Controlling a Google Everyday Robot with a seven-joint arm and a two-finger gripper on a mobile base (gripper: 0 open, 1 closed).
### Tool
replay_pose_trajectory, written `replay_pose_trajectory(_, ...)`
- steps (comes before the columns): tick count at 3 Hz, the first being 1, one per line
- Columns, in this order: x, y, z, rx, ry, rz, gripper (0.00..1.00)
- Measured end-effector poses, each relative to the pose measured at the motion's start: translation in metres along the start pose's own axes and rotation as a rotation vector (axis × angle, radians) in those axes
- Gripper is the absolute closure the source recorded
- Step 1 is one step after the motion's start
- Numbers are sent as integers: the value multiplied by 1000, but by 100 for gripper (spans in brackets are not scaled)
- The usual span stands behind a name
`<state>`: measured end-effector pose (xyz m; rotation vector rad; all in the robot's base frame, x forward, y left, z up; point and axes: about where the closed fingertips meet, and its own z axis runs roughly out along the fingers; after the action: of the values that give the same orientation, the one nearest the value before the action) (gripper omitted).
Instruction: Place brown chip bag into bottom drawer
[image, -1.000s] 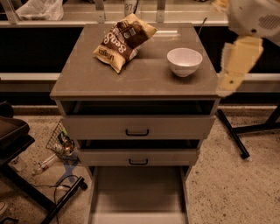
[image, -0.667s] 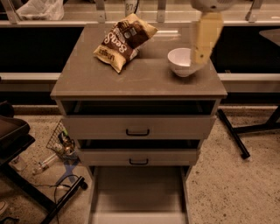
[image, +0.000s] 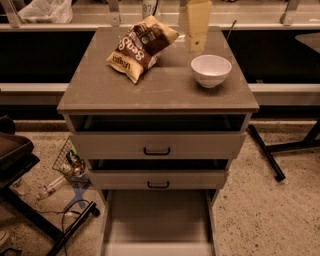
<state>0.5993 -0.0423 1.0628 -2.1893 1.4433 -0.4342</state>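
The bottom drawer (image: 157, 222), a wide, shallow grey-beige tray at the foot of the cabinet, is standing pulled out toward the viewer, and its plain flat floor is showing. Above it, the two upper drawers (image: 157, 145), grey-fronted with dark handles, are each sitting slightly open. The gaps above them are dark, so their contents cannot be told. The white round bowl (image: 211, 70) is resting upright on the right half of the grey-brown counter (image: 100, 95), and its pale inner wall and outer side are showing.

The brown chip bag (image: 142, 46), a crinkly packet with a dark brown middle, tan-yellow ends and white lettering, is lying tilted on the rear left of the counter. It is lying well apart from the bottom drawer and apart from the bowl.

The claw (image: 196, 45), a pale yellow part at the end of the arm, is hanging over the rear of the counter, between the bag and the bowl. Whether the claw is spread or pressed together cannot be told.

Compared with a moment earlier, the claw is now standing further left. Then it was hanging at the right side of the bowl, and before that it was beyond the counter's right edge. The bag, the bowl and all three drawers are lying where they were.
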Motion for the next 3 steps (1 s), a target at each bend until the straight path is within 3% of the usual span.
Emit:
replay_pose_trajectory(1, 0, -1, 3, -2, 9, -8, 0)
replay_pose_trajectory(2, -8, -16, 31, -23, 89, -107, 0)
replay_pose_trajectory(3, -3, -57, 109, -13, 191, -321, 0)
